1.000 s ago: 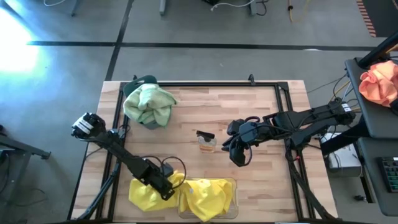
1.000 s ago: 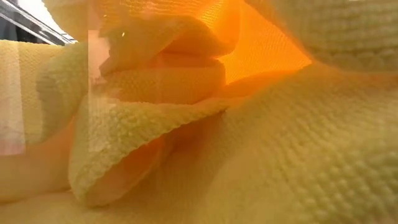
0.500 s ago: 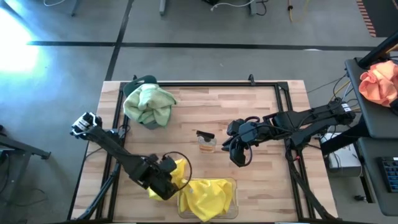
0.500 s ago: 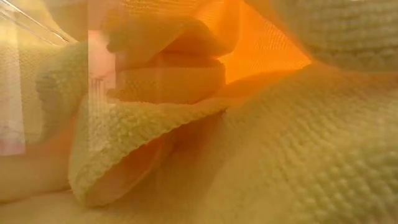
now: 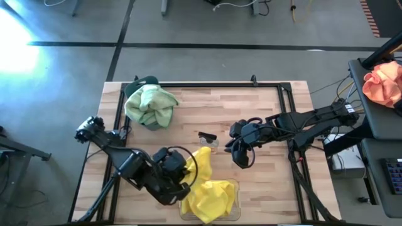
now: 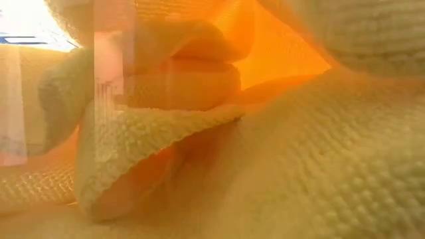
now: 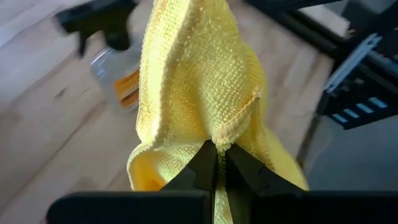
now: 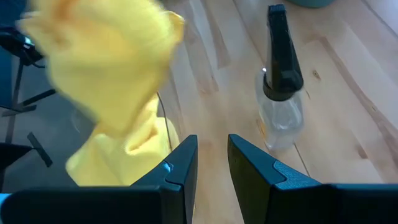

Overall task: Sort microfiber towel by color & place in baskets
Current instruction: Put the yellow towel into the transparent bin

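The left claw (image 7: 216, 163) pinches a yellow towel (image 7: 199, 87) above the bench (image 5: 251, 113); the right claw (image 8: 211, 158) hangs empty, fingers parted.

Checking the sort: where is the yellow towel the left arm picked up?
In the high view, the yellow towel hangs from the left gripper near the table's front, just above the clear basket.
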Robot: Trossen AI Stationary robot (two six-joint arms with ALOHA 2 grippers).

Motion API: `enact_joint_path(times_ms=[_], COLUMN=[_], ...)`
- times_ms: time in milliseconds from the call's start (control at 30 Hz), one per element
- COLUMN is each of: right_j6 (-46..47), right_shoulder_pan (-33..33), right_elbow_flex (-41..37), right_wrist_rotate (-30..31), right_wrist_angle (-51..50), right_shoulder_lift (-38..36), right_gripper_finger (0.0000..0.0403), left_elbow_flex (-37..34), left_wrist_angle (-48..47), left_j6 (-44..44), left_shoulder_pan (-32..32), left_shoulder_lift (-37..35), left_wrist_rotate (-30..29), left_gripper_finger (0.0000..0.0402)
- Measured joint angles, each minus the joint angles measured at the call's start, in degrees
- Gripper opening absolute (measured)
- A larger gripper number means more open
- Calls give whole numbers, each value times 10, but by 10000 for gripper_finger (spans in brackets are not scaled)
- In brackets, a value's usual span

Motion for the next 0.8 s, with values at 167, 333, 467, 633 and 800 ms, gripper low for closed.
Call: enact_joint_path(times_ms=[167,333,467,633,800], right_j6=[0,0,2,2,2], right_shoulder_pan=[0,0,0,0,0], right_elbow_flex=[0,0,0,0,0], right_wrist_rotate=[3,4,4,4,4], right_wrist_angle=[-23,-44,-59,-79,-94], right_shoulder_lift=[0,0,0,0,0], right_gripper_finger=[82,82,82,82,82], left_elbow_flex=[121,262,184,162,169], left_wrist_angle=[3,-17,54,68,86], left_j6=[62,104,49,10,-2], left_shoulder_pan=[4,4,8,5,2], left_shoulder_lift=[79,176,158,154,172], left_wrist_rotate=[0,10,69,80,85], left_gripper_finger=[2,2,2,2,2])
